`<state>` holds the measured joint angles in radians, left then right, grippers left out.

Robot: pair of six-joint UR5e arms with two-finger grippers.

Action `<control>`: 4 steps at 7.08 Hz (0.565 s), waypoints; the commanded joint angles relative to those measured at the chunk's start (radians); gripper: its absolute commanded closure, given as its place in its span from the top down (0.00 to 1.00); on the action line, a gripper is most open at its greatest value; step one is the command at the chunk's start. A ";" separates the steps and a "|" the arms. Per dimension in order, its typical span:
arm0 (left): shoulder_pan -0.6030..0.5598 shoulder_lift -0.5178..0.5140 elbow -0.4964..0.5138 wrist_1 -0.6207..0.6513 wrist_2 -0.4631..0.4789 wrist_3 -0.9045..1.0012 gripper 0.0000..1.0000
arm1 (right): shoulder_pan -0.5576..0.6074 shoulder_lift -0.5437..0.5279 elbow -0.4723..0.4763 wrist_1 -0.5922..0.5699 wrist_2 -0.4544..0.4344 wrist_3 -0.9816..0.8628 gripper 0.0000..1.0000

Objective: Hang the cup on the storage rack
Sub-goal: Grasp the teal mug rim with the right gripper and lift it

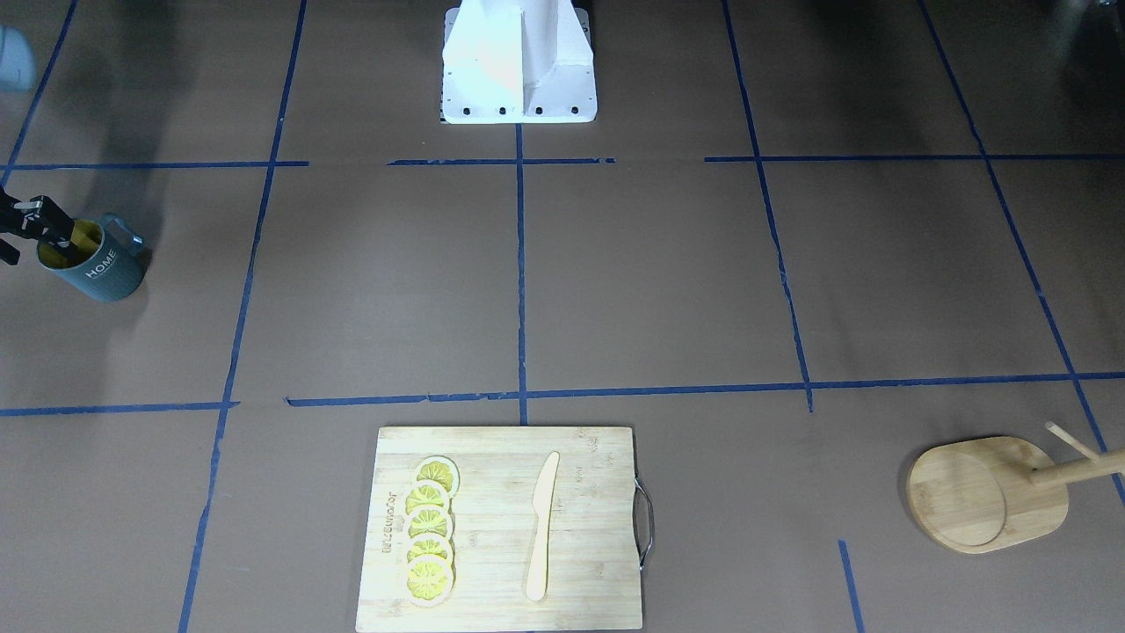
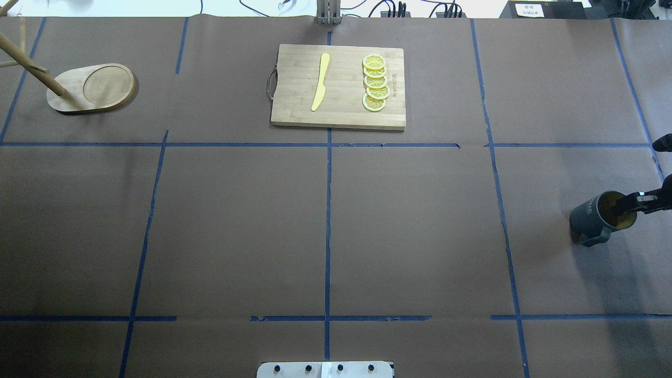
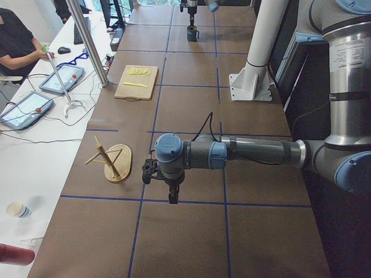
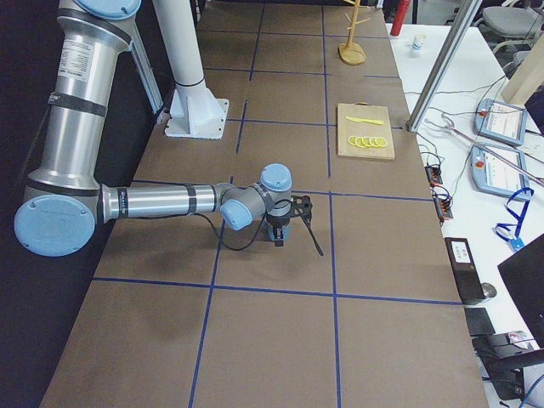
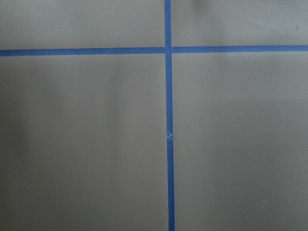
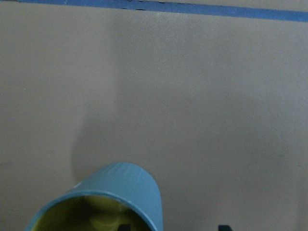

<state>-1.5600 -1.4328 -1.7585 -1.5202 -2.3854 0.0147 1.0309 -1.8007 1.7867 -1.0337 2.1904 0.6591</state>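
The dark grey-teal cup with yellow inside and "HOME" lettering stands on the table at the robot's far right; it also shows in the overhead view and the right wrist view. My right gripper is open. One finger reaches inside the cup and the other is outside, so they straddle the wall. The bamboo storage rack stands at the far left corner. My left gripper hangs over bare table near the rack; I cannot tell whether it is open.
A bamboo cutting board with a metal handle holds several lemon slices and a wooden knife. The robot's white base is at mid table. Operators' tablets lie on a side bench.
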 commanded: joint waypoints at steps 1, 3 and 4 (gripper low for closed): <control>0.000 0.000 -0.001 0.000 -0.001 -0.001 1.00 | -0.011 0.007 0.014 -0.005 0.008 -0.001 0.00; 0.000 0.000 -0.001 0.000 -0.001 -0.001 1.00 | -0.058 0.051 0.145 -0.056 0.011 0.000 0.00; 0.000 0.000 -0.001 -0.001 0.000 0.002 1.00 | -0.101 0.196 0.189 -0.218 0.009 0.013 0.00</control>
<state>-1.5601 -1.4327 -1.7587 -1.5208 -2.3861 0.0148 0.9734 -1.7329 1.9101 -1.1093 2.2001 0.6617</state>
